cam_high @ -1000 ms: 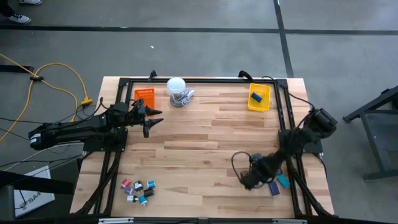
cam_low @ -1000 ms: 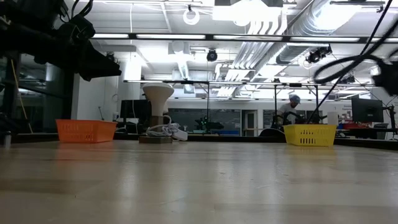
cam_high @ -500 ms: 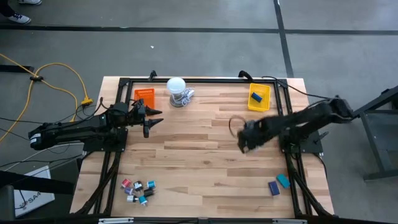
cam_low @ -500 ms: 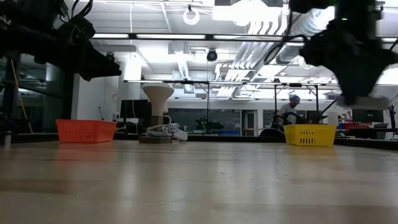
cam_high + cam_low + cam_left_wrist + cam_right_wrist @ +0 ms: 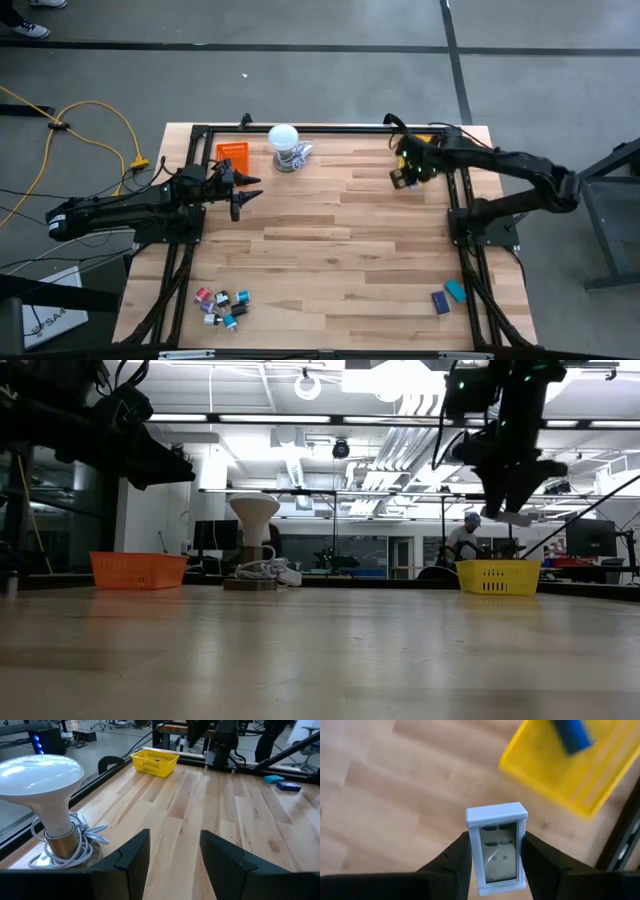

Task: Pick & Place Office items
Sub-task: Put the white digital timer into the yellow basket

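Right gripper (image 5: pixel 495 857) is clamped on a grey-white block (image 5: pixel 497 847), hanging in the air just beside the yellow tray (image 5: pixel 422 140), where a blue block (image 5: pixel 572 733) lies. Left gripper (image 5: pixel 172 852) waits near the orange tray (image 5: pixel 231 152), fingers apart and empty.

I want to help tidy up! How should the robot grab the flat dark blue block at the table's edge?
From above, I think. The flat dark blue block lies flat on the wooden table, so fingers could pinch its two long sides. A flat teal block sits close beside it, so one finger must fit between them.
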